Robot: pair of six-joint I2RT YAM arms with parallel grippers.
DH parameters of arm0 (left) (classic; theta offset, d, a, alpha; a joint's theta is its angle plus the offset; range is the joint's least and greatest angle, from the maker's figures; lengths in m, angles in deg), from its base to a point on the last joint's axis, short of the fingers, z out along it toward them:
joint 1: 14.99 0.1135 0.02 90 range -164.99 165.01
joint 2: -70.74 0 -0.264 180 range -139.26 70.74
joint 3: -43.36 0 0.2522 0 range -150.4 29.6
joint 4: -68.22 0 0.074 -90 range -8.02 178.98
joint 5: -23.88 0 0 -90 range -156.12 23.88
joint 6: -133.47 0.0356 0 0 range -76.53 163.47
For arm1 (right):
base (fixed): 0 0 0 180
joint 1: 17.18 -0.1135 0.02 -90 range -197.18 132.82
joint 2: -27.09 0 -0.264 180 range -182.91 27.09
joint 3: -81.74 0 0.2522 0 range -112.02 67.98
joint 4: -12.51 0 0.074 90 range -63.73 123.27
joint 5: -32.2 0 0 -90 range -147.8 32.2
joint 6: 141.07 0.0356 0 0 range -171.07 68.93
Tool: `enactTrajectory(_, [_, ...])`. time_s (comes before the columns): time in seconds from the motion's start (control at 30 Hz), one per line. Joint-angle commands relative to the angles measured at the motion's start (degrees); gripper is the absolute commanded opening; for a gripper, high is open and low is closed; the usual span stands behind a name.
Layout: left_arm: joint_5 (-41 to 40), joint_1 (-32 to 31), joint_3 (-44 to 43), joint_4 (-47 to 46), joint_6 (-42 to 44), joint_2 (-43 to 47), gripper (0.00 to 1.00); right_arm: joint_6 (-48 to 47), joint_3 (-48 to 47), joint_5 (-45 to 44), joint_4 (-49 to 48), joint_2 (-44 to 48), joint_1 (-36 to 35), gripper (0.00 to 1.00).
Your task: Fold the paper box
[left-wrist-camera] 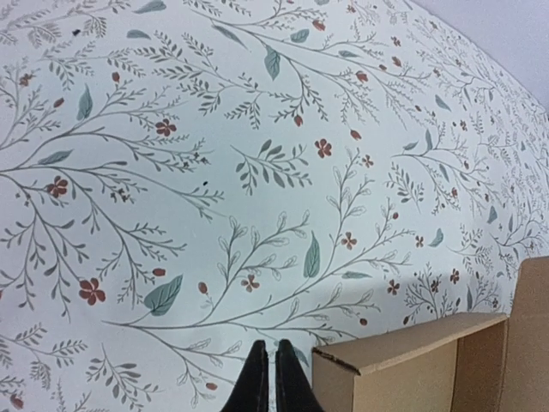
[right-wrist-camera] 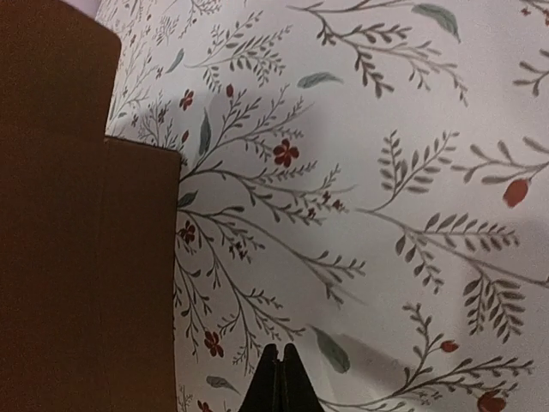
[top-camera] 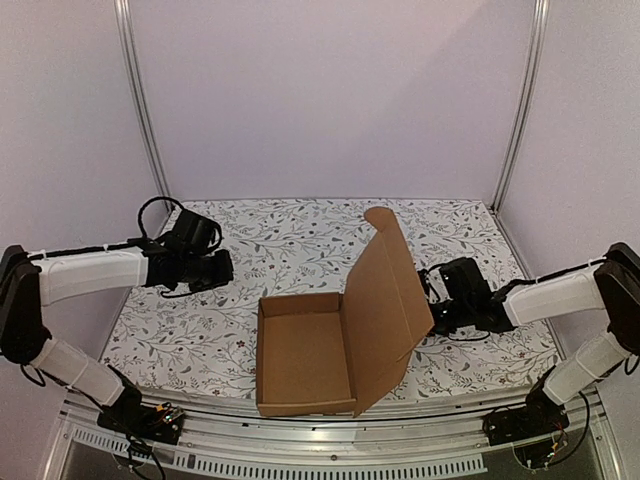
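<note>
The shallow brown corrugated cardboard box (top-camera: 300, 362) is sitting tray-formed, its lid (top-camera: 385, 305) standing unclosed, while the left claw (left-wrist-camera: 272, 371) and right claw (right-wrist-camera: 279, 374) are hovering closed, empty.

White arm shells (top-camera: 95, 272), black joints (top-camera: 20, 300), black left gripper (left-wrist-camera: 274, 378), right gripper (right-wrist-camera: 280, 378), looping cable (top-camera: 141, 213)

My paper box (top-camera: 305, 355) is plain brown all over, with no print, and a darker brown where it stands in shade. The tabletop (top-camera: 280, 240) is white, patterned with thin grey-green branches, dusty teal leaves and small red flowers and buds. My left gripper (left-wrist-camera: 274, 382) and right gripper (right-wrist-camera: 279, 378) are black. My left arm (top-camera: 90, 275) and right arm (top-camera: 555, 298) have white shells and black joints. The walls (top-camera: 330, 90) are pale lilac, and the rails (top-camera: 140, 100) are silver.
</note>
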Motion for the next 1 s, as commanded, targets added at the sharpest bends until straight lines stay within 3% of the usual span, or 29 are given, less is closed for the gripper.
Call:
enactTrajectory(0.0, [5.1, 2.8, -5.8, -3.1, 4.9, -8.1, 0.05, 5.8, 6.1, 0.2, -1.9, 5.8, -6.8, 0.00])
enactTrajectory(0.2, [13.7, 3.0, -12.7, -5.3, 6.6, -19.5, 0.00, 11.0, 11.6, -6.4, -2.7, 12.8, -12.6, 0.00])
enactTrajectory(0.37, [11.8, 3.0, -11.5, -3.8, 5.0, -19.3, 0.00, 9.6, 7.8, -11.9, -3.6, 11.6, -12.7, 0.00])
enactTrajectory(0.53, [5.4, 3.1, -6.9, 0.8, 2.5, -13.8, 0.00, 7.1, -0.6, -14.9, -5.3, 2.0, -12.6, 0.00])
enactTrajectory(0.73, [12.8, 2.5, -0.4, -1.8, -1.0, -11.3, 0.00, 5.2, -11.4, -14.2, -9.7, -11.8, -12.2, 0.00])
enactTrajectory(0.97, [16.9, -0.2, 1.6, -8.1, -1.8, -15.2, 0.00, 5.1, -19.2, -12.7, -12.0, -22.4, -12.0, 0.00])
